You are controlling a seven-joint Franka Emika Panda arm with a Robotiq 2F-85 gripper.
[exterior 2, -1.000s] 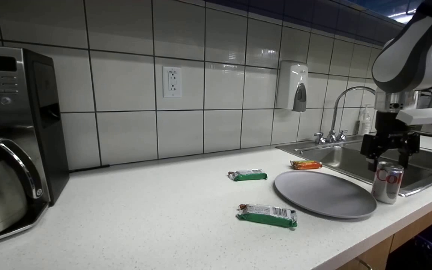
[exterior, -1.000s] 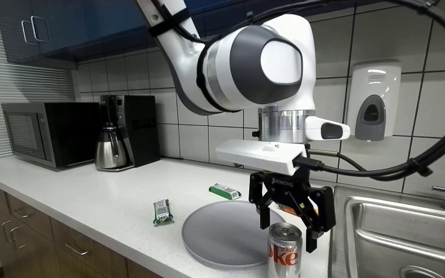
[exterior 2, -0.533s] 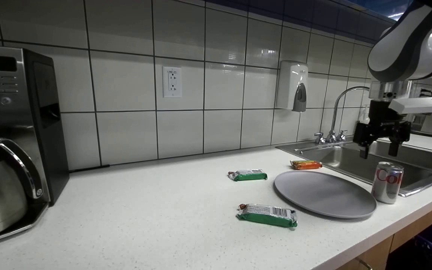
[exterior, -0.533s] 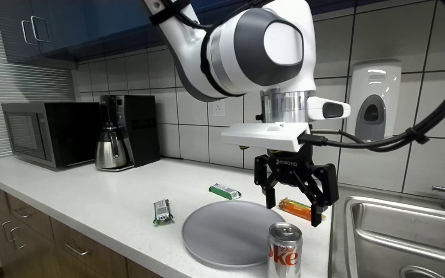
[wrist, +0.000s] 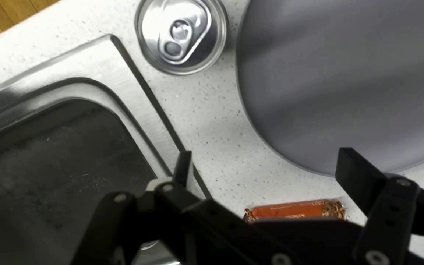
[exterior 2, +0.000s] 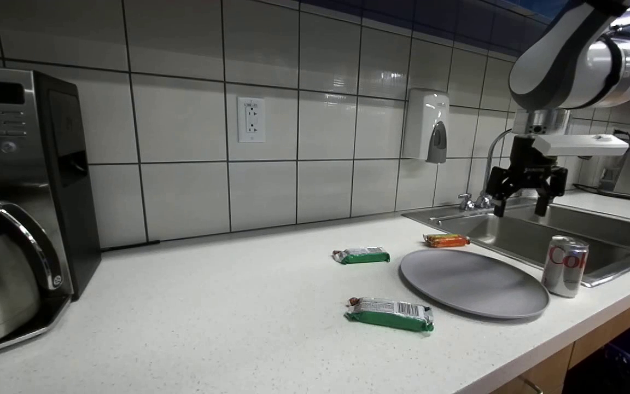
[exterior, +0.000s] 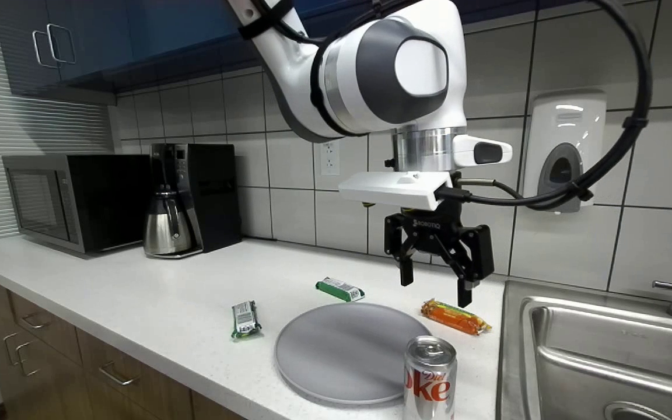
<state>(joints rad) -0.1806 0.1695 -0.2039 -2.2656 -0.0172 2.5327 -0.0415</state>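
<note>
My gripper (exterior: 436,290) is open and empty, raised above the counter. It also shows in an exterior view (exterior 2: 520,210) and in the wrist view (wrist: 265,162). An orange wrapped bar (exterior: 455,317) lies below it on the counter; the gripper's body partly hides this bar (wrist: 293,210) in the wrist view. A silver Diet Coke can (exterior: 430,382) stands upright between the round grey plate (exterior: 347,353) and the sink, apart from the gripper. The can (exterior 2: 565,268) and plate (exterior 2: 473,284) show in both exterior views. Two green-and-silver wrapped bars (exterior 2: 361,255) (exterior 2: 390,314) lie beside the plate.
A steel sink (exterior: 511,350) with a faucet (exterior 2: 493,158) is set into the counter beside the can. A soap dispenser (exterior: 566,149) hangs on the tiled wall. A coffee maker (exterior: 210,198) and a microwave (exterior: 79,201) stand at the far end. Blue cabinets (exterior: 91,41) hang above.
The gripper has risen from close by the can and moved away from it, toward the wall and the orange bar. It stays open. The can, plate and bars have not moved.
</note>
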